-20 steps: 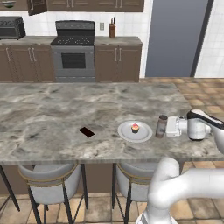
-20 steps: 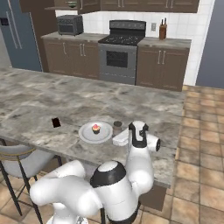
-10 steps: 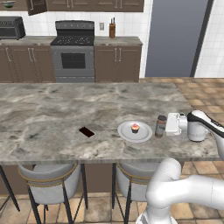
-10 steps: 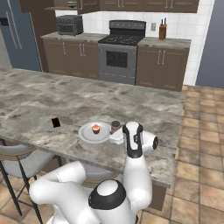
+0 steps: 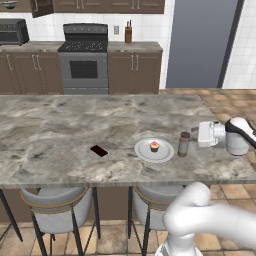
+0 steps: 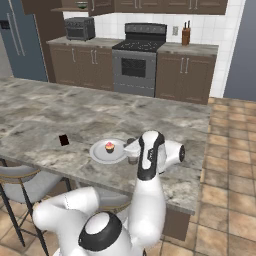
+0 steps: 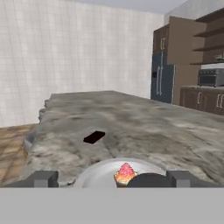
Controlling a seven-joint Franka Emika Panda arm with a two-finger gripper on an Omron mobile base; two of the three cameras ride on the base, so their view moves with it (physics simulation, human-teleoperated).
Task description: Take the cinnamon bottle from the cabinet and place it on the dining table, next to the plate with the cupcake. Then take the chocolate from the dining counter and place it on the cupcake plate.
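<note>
Left base view: tool (image 5: 194,135) sits level just right of the upright cinnamon bottle (image 5: 184,144), fingers apart and off it; bottle stands just beside the cupcake plate (image 5: 154,150) on the tabletop (image 5: 60,135), apparently where the task wants it. Right base view: chocolate (image 6: 63,140) lies left of the plate, untouched, likely next. Hand view: fingertips (image 7: 41,179) spread wide, bottle cap (image 7: 148,180) between them.

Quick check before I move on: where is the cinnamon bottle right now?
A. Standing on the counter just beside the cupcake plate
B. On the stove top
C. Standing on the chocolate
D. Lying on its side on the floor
A: the cinnamon bottle stands upright on the marble counter right next to the cupcake plate, with the chocolate lying apart on the plate's other side.
</note>
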